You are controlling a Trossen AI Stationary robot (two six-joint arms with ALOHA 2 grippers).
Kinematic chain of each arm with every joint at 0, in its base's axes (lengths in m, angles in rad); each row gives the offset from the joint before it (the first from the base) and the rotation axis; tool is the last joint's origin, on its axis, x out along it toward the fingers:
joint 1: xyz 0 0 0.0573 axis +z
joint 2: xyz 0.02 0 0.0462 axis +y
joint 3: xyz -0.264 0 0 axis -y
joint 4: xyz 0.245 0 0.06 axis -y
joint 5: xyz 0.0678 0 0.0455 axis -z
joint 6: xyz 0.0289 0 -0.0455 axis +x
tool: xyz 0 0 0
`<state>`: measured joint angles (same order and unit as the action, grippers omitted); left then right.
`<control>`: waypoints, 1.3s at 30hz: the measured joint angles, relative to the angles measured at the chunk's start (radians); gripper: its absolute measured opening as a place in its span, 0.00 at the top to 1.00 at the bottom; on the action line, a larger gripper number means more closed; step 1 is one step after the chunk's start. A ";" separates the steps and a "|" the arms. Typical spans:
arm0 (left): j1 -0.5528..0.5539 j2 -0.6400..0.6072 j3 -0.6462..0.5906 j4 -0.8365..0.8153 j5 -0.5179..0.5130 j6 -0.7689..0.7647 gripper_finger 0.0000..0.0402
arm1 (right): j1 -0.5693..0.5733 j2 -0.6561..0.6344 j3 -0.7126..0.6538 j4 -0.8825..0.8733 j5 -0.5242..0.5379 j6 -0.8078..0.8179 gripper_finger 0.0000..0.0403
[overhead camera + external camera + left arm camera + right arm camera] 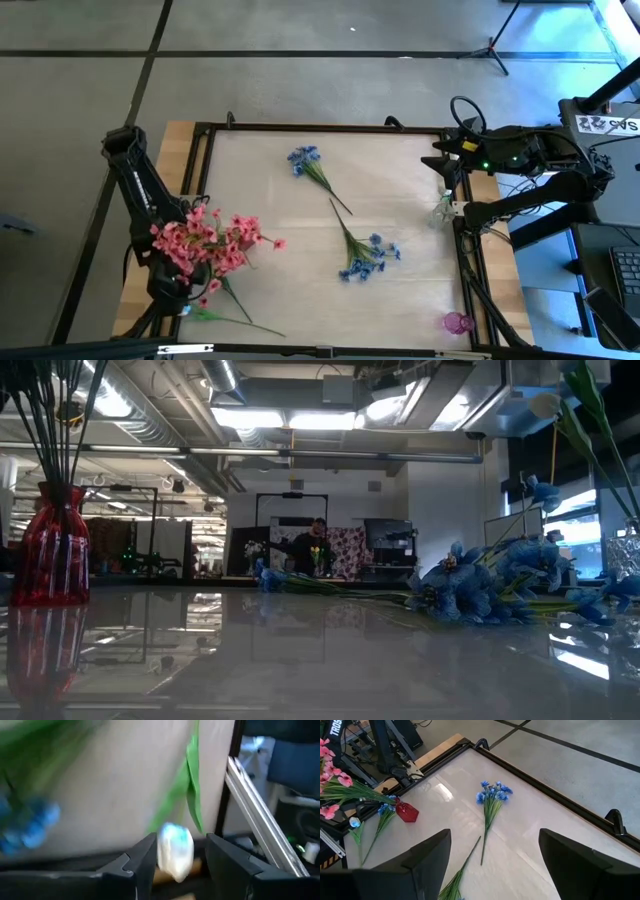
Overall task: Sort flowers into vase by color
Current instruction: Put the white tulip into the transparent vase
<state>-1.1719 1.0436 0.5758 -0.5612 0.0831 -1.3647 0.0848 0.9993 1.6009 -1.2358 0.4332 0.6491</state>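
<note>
A bunch of pink flowers (pixel 210 245) stands in a red vase (pixel 407 812) at the table's near left. My left gripper (pixel 178 300) is low beside it, with a white flower's bud (pixel 175 847) between its fingers. Two blue sprigs lie flat on the table, one far (pixel 305 160) and one mid-table (pixel 368 255). More blue blooms (pixel 385 810) show next to the red vase. My right gripper (pixel 492 865) is open at the table's right edge, next to a clear vase (pixel 443 210) holding white buds. My left gripper is still open around the white flower's bud (pixel 172 855), which sits between the two fingers and against one fingertip (pixel 147 852). The fingers come down at a slant from the table's left, along the stem. The green stem (pixel 192 795) runs on past the fingertips toward the right. I cannot tell whether it is lifted.
A small pink vase (pixel 457 322) stands at the near right corner. A black rail (pixel 320 128) frames the table, and its near bar (pixel 255 805) runs close to my left gripper. Free surface lies between the two blue sprigs and the right edge.
</note>
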 joint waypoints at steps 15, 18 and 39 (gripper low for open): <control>0.012 0.019 0.000 0.118 0.048 0.010 0.59 | 0.000 0.000 0.000 -0.002 0.018 -0.026 0.25; 0.018 0.051 0.000 0.126 0.014 0.051 0.59 | 0.000 0.000 0.000 -0.002 0.018 -0.026 0.25; 0.062 0.259 0.000 0.266 0.076 0.012 0.59 | 0.000 0.000 0.000 -0.003 0.019 -0.026 0.25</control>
<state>-1.1102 1.3027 0.5758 -0.2947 0.1590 -1.3530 0.0845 0.9993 1.6009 -1.2393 0.4522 0.6228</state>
